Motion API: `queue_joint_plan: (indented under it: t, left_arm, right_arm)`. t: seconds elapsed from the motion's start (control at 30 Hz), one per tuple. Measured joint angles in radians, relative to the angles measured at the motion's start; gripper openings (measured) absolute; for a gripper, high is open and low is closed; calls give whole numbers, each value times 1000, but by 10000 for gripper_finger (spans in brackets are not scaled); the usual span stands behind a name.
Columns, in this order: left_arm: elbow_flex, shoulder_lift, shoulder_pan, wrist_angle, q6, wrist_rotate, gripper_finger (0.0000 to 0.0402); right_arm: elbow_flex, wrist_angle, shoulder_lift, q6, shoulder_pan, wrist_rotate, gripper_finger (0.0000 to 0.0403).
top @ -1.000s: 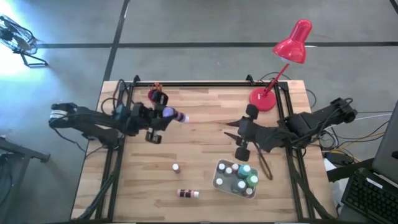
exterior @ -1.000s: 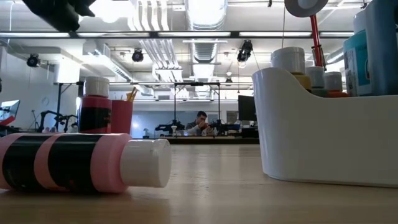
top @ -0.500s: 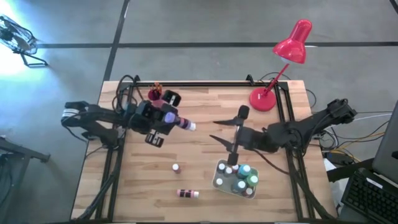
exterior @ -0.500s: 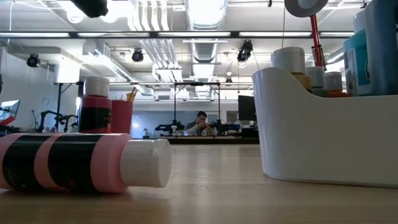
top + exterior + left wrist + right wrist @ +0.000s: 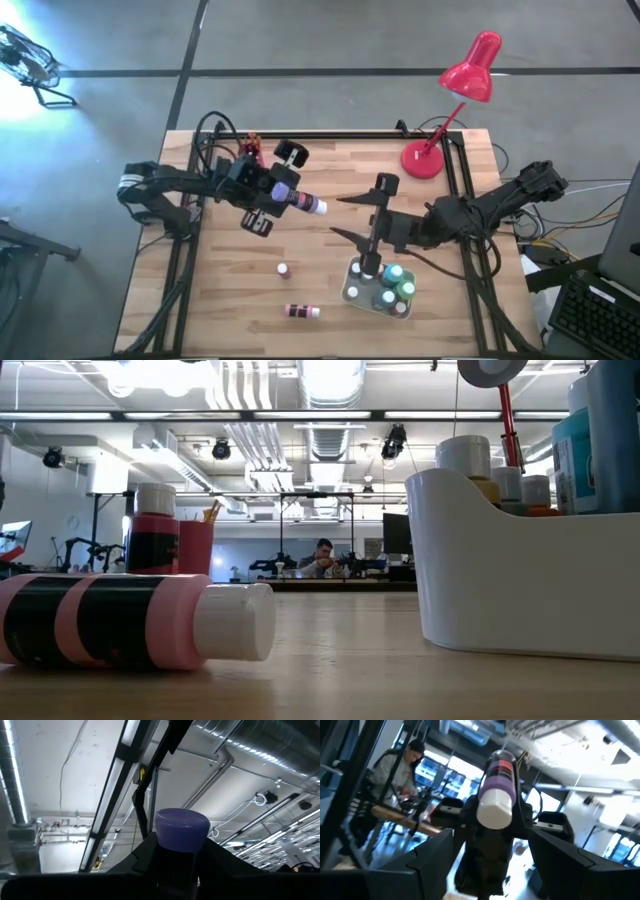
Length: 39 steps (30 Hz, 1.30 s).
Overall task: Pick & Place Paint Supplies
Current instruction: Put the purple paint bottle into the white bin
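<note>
Paint bottles: one purple bottle [image 5: 298, 200] is pinched in the left gripper [image 5: 278, 193] above the table [image 5: 330, 170], two bottles lie loose on the wood, and about eight stand in the white caddy [image 5: 352, 290]; the right gripper [image 5: 352, 217], fingers spread, holds nothing

red desk lamp [image 5: 470, 72], wooden table [image 5: 330, 178], person [image 5: 395, 767]

left hand [image 5: 285, 190] gripping, right hand [image 5: 356, 217] spread
</note>
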Motion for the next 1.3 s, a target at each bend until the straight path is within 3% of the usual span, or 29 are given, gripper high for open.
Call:
queue_joint_plan:
  t: [0.33,0.97,1.3]
  left_arm:
    - [73,22,0,-59,34,51,103]
    - [73,20,-2,-75,100,56,103]
    - [73,20,-2,-76,99,66,103]
  right_arm:
    - [7,165,47,-139,0,0,238]
    - [127,181,160,-192,-18,11,221]
    - [128,188,158,-186,-22,11,164]
